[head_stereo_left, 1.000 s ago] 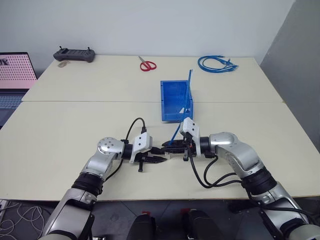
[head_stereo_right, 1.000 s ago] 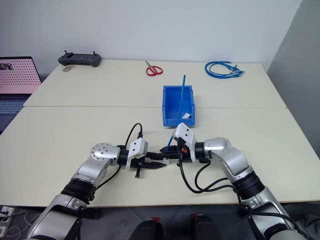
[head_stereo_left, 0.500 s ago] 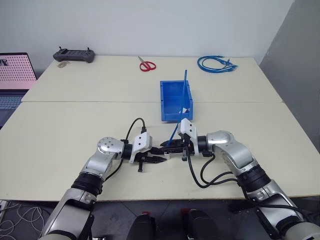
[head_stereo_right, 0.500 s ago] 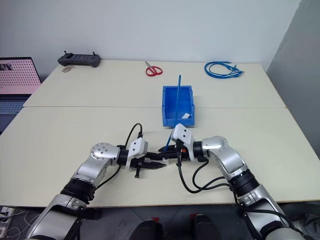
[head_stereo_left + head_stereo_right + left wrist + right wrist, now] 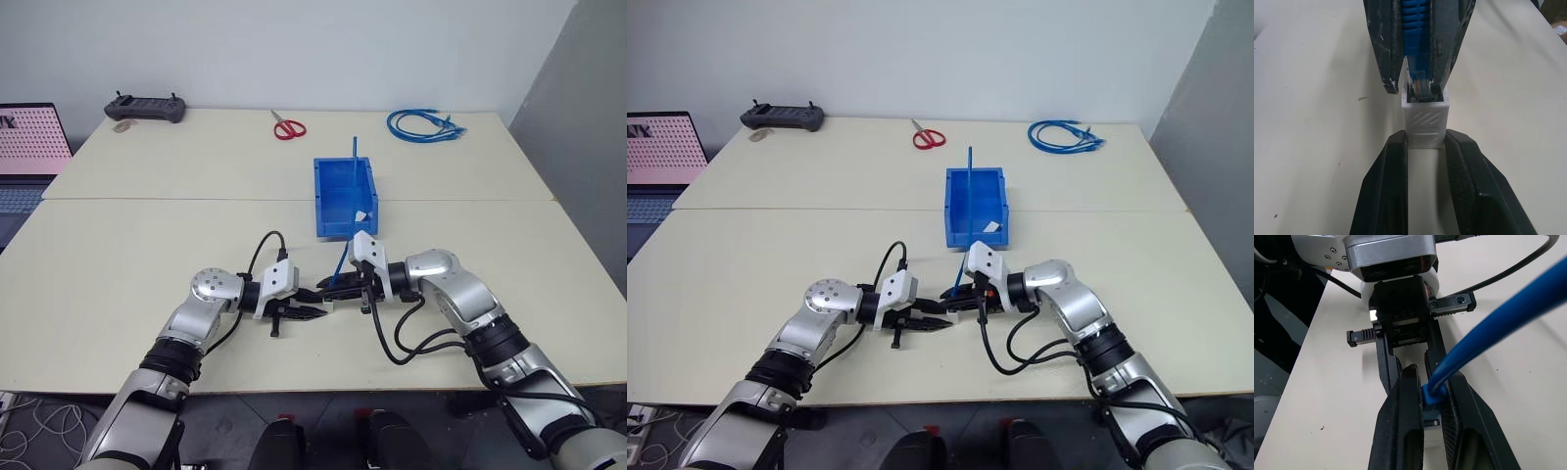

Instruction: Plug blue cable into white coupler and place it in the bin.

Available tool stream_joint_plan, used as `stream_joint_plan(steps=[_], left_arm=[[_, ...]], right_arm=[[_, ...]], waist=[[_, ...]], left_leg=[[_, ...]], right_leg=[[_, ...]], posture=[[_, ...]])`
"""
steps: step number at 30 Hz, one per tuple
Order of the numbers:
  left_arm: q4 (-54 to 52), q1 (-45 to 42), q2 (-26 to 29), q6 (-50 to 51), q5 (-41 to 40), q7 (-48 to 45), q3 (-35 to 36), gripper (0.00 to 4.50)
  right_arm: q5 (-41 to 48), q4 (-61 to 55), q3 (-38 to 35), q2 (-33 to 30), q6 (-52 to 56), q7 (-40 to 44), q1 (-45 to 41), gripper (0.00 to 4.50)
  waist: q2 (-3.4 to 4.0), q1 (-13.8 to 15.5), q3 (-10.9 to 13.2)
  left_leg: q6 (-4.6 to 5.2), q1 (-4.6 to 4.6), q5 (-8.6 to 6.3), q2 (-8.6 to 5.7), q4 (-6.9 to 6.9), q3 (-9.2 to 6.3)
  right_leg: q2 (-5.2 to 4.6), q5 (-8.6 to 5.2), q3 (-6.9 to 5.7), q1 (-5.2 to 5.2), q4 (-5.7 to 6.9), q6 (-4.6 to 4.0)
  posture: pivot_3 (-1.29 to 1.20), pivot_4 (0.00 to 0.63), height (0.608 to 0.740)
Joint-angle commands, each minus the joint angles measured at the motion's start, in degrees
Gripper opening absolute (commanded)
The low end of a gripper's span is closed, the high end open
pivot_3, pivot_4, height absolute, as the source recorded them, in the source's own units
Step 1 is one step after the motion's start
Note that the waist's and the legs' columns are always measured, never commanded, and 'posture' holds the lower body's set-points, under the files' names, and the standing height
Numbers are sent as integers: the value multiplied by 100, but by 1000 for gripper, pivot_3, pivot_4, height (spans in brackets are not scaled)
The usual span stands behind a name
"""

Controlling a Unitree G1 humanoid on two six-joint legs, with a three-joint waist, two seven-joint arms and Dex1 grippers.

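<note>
Your left tool [image 5: 312,311] is clamped on the white coupler [image 5: 1425,122], its two black fingers [image 5: 1388,186] pressing the block's sides just above the bench [image 5: 118,264]. Your right tool [image 5: 331,285] faces it head-on, closed tight around the blue cable [image 5: 1488,328] right at its clear plug [image 5: 1419,88]. In the left wrist view the plug's tip sits in the coupler's open end, with the right tool's fingertips touching the coupler's rim; you cannot tell from here how deep the plug has gone. From the right tool the cable rises steeply, and its free end stands up in front of the bin [image 5: 328,196]. The bin rests on the bench just beyond the two tools, open side up, with a small white scrap [image 5: 361,215] lying inside near its right wall. Farther back on the bench you have red-handled scissors [image 5: 288,127], a coiled bundle of blue cables [image 5: 423,124] to the right, and a dark controller [image 5: 146,107] to the left. A laptop [image 5: 27,147] sits at the left edge.
</note>
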Motion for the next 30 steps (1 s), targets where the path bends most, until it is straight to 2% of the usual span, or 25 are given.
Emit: stream_joint_plan(steps=[1, 11, 30], left_arm=[[-130, 78, 10, 5, 70, -154, -78, 756], [-176, 103, 33, 12, 76, -158, -61, 756], [-214, 157, -35, 5, 123, -122, -46, 756]], right_arm=[[-280, 106, 85, 36, -213, -9, -75, 205], [-875, 540, 510, 59, -913, 61, 285, 205], [-1178, 1327, 662, 250, -1015, 47, 439, 205]], waist=[[0, -1, 0], [3, -2, -18], [0, -27, -99]], left_leg=[[0, 0, 0, 0, 0, 0], [0, 19, 0, 1, -1, 4], [10, 107, -7, 9, -18, 9]], right_leg=[[0, 0, 0, 0, 1, 0], [1, 0, 0, 13, 4, 0], [5, -32, 8, 79, 6, -3]], posture=[[0, 150, 740], [0, 150, 740], [0, 150, 740]])
